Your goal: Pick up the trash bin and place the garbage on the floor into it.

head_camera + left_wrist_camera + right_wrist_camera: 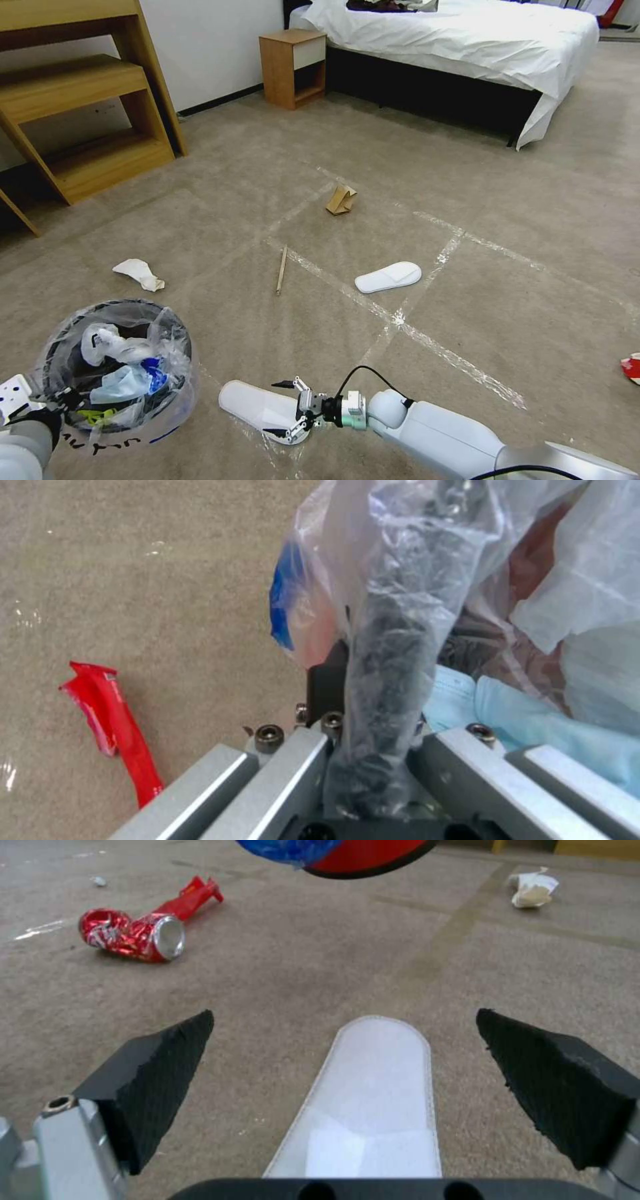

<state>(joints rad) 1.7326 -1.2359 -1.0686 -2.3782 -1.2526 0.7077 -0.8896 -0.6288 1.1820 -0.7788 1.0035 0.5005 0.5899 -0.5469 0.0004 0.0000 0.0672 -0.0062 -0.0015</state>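
While the left gripper [373, 760] clamps the trash bin [117, 373] rim, the right gripper [283, 408] straddles the near slipper [257, 405], fingers wide, slipper's long axis running straight out between them.

White, rounded right arm [453, 437] with a looping black cable; metal gripper [283, 408] with 2 black wedge-shaped textured pads [157, 1075]. Silver left gripper [373, 780], hex-socket screws.

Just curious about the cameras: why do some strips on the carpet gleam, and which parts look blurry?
Head view: tape strips on the floor catch the room light. Left wrist view: the trash bin bag is close and soft. Right wrist view: right gripper fingers sharp, slipper between.
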